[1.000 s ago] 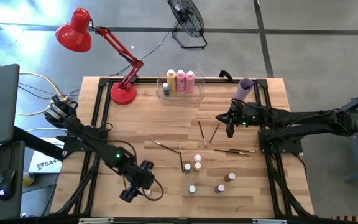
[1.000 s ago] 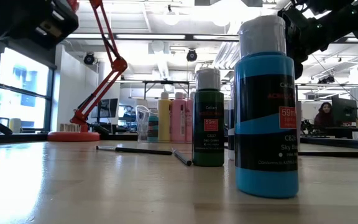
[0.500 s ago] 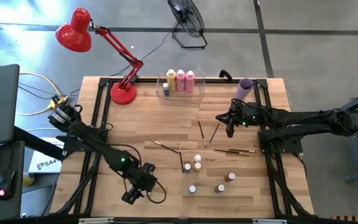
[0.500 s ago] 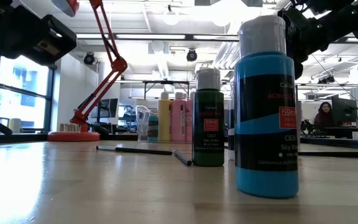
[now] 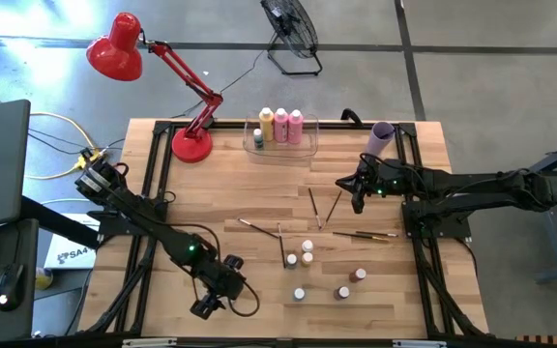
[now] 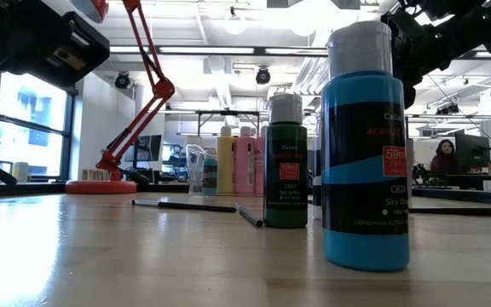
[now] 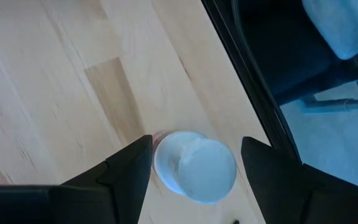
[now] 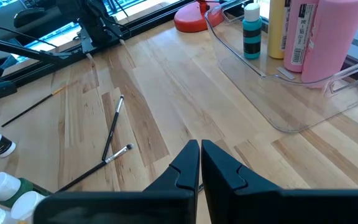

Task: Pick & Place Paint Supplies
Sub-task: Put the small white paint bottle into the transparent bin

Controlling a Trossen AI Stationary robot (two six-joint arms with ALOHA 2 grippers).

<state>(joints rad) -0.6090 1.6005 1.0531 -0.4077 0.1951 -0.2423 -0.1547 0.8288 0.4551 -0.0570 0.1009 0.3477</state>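
Note:
A tiny white-capped bottle stands upright on the wood close to the table's near edge. My left gripper is open above it, one finger on each side of the cap and a thin gap at each. Several more small bottles stand near the table's middle, among them a blue one and a green one. Thin paintbrushes lie flat around them. Three taller bottles, one yellow and two pink, stand in the clear bin at the far edge. My right gripper hangs shut over the table's right part.
A red desk lamp stands at the far left beside the bin, and a lilac cup stands at the far right. Black frame rails run along the table's edges, close to the bottle under my left gripper. Bare wood lies left of the brushes.
My left gripper has sunk a little toward the white-capped bottle near the table's near edge, then held still with its fingers open.

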